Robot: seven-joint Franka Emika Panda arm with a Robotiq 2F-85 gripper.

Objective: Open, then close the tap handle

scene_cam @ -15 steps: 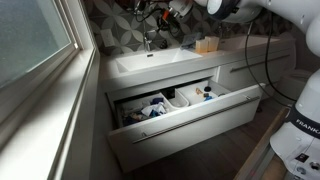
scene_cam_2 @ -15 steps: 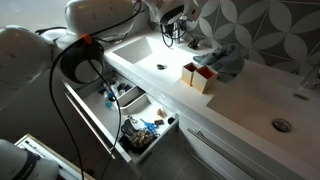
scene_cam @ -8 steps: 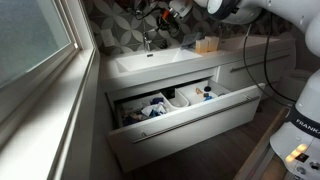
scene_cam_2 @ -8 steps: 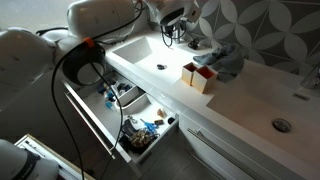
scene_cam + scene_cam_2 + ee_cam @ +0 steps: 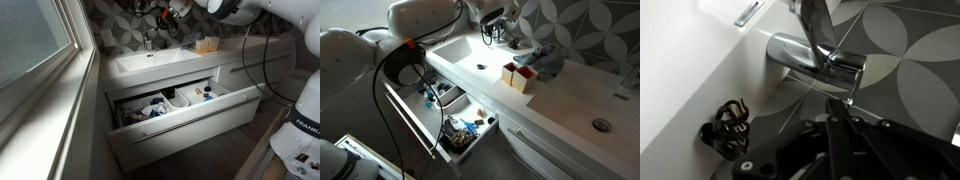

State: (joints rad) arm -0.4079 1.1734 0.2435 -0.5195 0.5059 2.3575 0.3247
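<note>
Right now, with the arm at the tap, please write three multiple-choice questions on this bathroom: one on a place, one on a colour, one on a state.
1. Where is the wooden box? A) on the floor B) on the counter beside the sink C) on the window sill
2. What colour is the sink? A) black B) green C) white
3. How is the drawer under the sink? A) pulled open B) shut C) taken out
Answers: 1 B, it stands on the counter by the sink; 2 C, the sink is white; 3 A, its contents show.
</note>
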